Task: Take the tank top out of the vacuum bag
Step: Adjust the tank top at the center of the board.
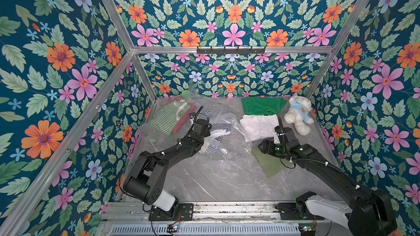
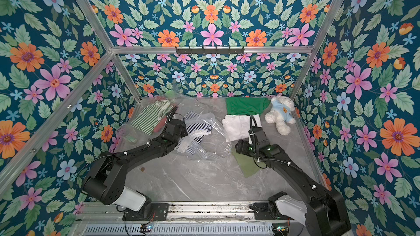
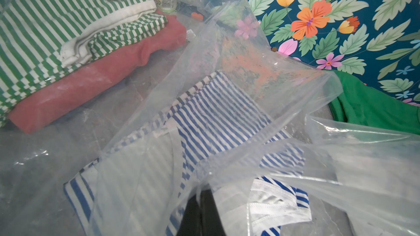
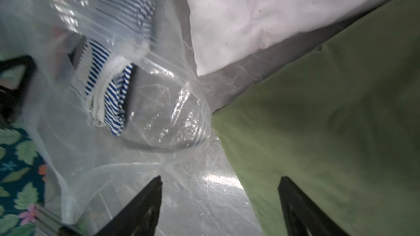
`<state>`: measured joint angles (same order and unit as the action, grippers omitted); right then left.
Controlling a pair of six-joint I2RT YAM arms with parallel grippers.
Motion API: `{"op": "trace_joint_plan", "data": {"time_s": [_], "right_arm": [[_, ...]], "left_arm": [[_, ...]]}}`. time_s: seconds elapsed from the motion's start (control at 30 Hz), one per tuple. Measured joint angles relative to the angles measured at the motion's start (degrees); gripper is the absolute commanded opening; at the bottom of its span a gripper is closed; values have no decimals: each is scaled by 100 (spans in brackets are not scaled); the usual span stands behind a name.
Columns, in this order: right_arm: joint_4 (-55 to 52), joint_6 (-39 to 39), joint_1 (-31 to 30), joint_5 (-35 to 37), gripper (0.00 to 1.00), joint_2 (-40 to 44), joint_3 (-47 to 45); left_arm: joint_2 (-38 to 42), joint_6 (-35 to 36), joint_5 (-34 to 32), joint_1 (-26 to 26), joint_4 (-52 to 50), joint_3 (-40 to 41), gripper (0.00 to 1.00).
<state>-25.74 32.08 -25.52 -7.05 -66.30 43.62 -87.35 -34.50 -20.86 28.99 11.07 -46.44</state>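
Observation:
The vacuum bag point(image 1: 229, 143) point(image 2: 213, 140) lies crumpled and clear in the middle of the table. Inside it is the tank top point(image 1: 219, 130) point(image 2: 198, 128), blue-and-white striped with white trim, seen through the film point(image 3: 216, 119) point(image 4: 113, 91). My left gripper point(image 3: 201, 191) is shut, pinching a gathered fold of the bag's plastic point(image 3: 272, 87) just above the tank top; from the top its tip point(image 1: 209, 124) sits at the bag's left side. My right gripper point(image 4: 219, 178) point(image 1: 260, 148) hovers open at the bag's right edge point(image 4: 159, 110), with nothing between its fingers.
An olive cloth point(image 1: 270, 164) lies under the right arm. Behind it are a folded white garment point(image 1: 259, 126), a green shirt point(image 1: 261, 105) and a white teddy bear point(image 1: 297, 114). A green-striped shirt point(image 1: 166, 119) on a red cloth point(image 1: 181, 120) lies back left. Floral walls enclose the table.

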Motion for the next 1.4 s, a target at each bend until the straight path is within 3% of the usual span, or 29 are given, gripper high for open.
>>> {"op": "trace_joint_plan", "data": {"time_s": [0.23, 0.5, 0.67, 0.8, 0.9, 1.2, 1.3, 1.4], "right_arm": [[-785, -538, -852, 1174, 71, -1285, 649], [-892, -726, -1091, 1624, 55, -2177, 894], [-813, -737, -1091, 1626, 39, -2575, 942], [-647, -706, -1082, 1740, 18, -2924, 1032], [-470, -643, -1023, 1862, 13, -3128, 1113], [549, -507, -763, 1574, 11, -3672, 1600], [804, -527, -763, 1375, 16, -3740, 1711], [907, -551, -756, 1167, 32, -3550, 1569]], "left_arm": [[96, 0, -7, 4, 9, 61, 0], [177, 2, -46, 9, 4, 109, 0], [177, 2, -48, 9, 7, 111, 0], [179, 2, -68, 7, 7, 144, 0], [201, 2, -92, 4, 2, 179, 0], [420, 42, -291, 0, -48, 297, 0], [479, 42, -339, -2, -83, 341, 0], [511, 42, -354, -2, -87, 374, 0]]}}
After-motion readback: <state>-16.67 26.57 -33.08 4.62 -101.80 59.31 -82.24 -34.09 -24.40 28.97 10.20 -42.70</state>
